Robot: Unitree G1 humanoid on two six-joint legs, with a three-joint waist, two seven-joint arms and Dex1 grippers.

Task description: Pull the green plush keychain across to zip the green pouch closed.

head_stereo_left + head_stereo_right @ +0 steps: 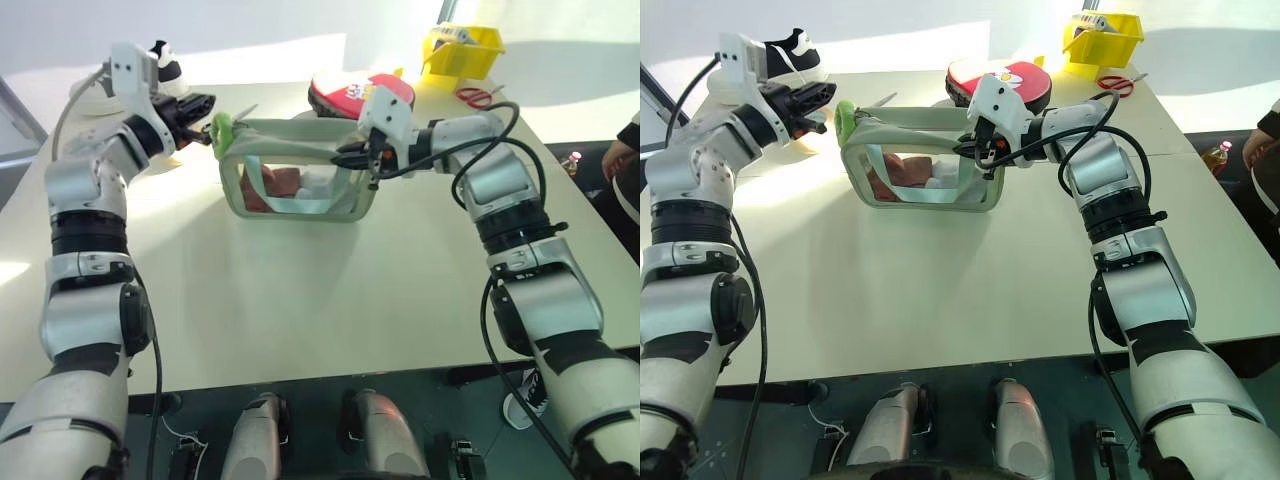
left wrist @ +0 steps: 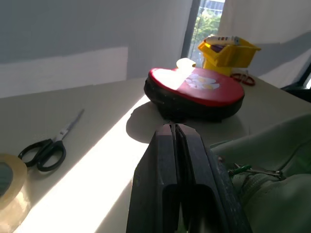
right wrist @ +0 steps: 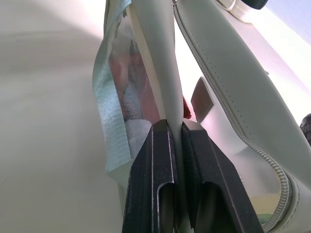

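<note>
Our right claw (image 1: 357, 155) is clenched on the green pouch's (image 1: 300, 185) right end. Our left claw (image 1: 203, 131), fingers together beside the keychain (image 1: 221, 128), should grip it firmly before pulling right.

Right gripper (image 3: 175, 127), two black fingers, pinched on the edge of the pale sage-green pouch (image 3: 214, 82); light blue woven strap (image 3: 109, 121) just beside the fingers.

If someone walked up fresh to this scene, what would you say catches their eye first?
Probably the green pouch standing mid-table, its end pinched by the right gripper. Next, the lime green plush keychain at its other end, with the left gripper beside it. Behind sit a red round pad and a yellow bin.
</note>
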